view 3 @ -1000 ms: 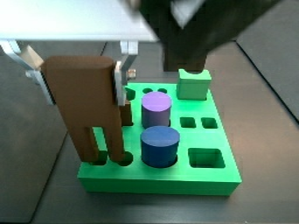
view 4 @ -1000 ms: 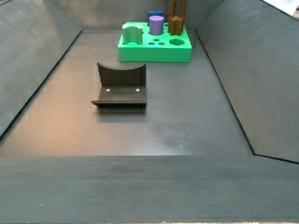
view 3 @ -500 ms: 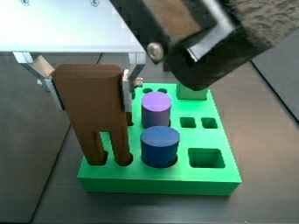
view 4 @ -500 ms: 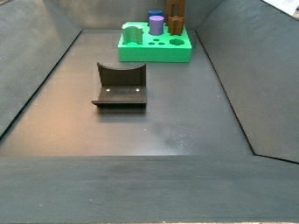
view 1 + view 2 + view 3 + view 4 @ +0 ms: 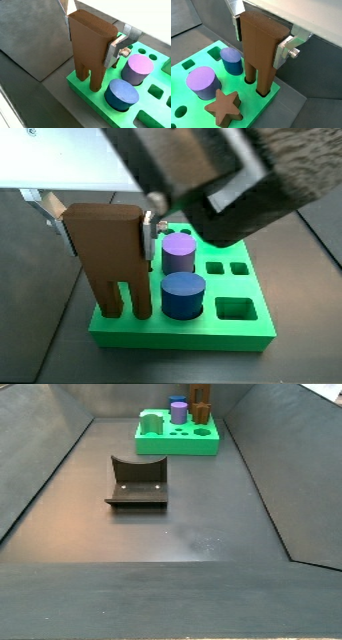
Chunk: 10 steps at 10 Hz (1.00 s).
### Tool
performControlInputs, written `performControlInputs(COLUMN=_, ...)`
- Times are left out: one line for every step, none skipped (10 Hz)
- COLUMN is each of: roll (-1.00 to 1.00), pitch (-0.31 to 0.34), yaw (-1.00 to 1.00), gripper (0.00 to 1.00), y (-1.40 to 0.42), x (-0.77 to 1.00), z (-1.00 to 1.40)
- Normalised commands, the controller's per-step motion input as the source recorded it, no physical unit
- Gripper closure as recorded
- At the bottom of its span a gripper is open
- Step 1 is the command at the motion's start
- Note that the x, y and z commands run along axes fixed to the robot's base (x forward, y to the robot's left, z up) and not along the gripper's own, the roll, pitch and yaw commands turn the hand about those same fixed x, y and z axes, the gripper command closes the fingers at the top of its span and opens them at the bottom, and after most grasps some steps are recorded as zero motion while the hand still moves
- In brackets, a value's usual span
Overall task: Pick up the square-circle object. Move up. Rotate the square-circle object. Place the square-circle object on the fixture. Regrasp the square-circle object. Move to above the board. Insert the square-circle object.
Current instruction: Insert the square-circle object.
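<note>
Square-circle object (image 5: pixel 89 47) stands w/ both legs in the board (image 5: pixel 100 97) holes, gripper (image 5: pixel 264 35) clamped on its top, I see.

1. No text, label, brand, number or sign can be read in any view.
2. The board (image 5: pixel 178 439) carries only shaped holes; its green faces are unmarked.
3. The square-circle object (image 5: pixel 90 50), clamped in the pincer (image 5: pixel 93 37) over the board, is plain brown.
4. The fixture (image 5: pixel 136 482) is bare too.
</note>
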Motion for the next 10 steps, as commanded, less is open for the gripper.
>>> performControlInputs(roll=0.12, pitch=-0.030, yaw=0.05, gripper=1.00, y=0.15, x=-0.16, z=-0.24)
performControlInputs(roll=0.10, pitch=-0.036, yaw=0.09, gripper=1.00, y=0.12, x=-0.14, z=-0.20)
performControlInputs(roll=0.09, pitch=-0.031, yaw=0.10, gripper=1.00, y=0.09, x=-0.08, z=-0.25)
performControlInputs(roll=0.06, pitch=-0.027, yaw=0.10, gripper=1.00, y=0.00, x=0.00, z=-0.44)
performControlInputs(roll=0.09, pitch=-0.066, yaw=0.06, gripper=1.00, y=-0.07, x=0.00, z=-0.69)
performControlInputs(roll=0.11, pitch=-0.120, yaw=0.00, gripper=1.00, y=-0.17, x=0.00, z=-0.78)
performControlInputs(roll=0.11, pitch=-0.093, yaw=0.00, gripper=1.00, y=-0.21, x=0.00, z=-0.81)
performControlInputs(roll=0.10, pitch=-0.107, yaw=0.00, gripper=1.00, y=-0.23, x=0.00, z=-0.92)
performControlInputs(roll=0.08, pitch=-0.111, yaw=0.00, gripper=1.00, y=-0.22, x=0.00, z=-1.00)
performControlInputs(roll=0.07, pitch=-0.023, yaw=-0.03, gripper=1.00, y=-0.25, x=0.23, z=-1.00)
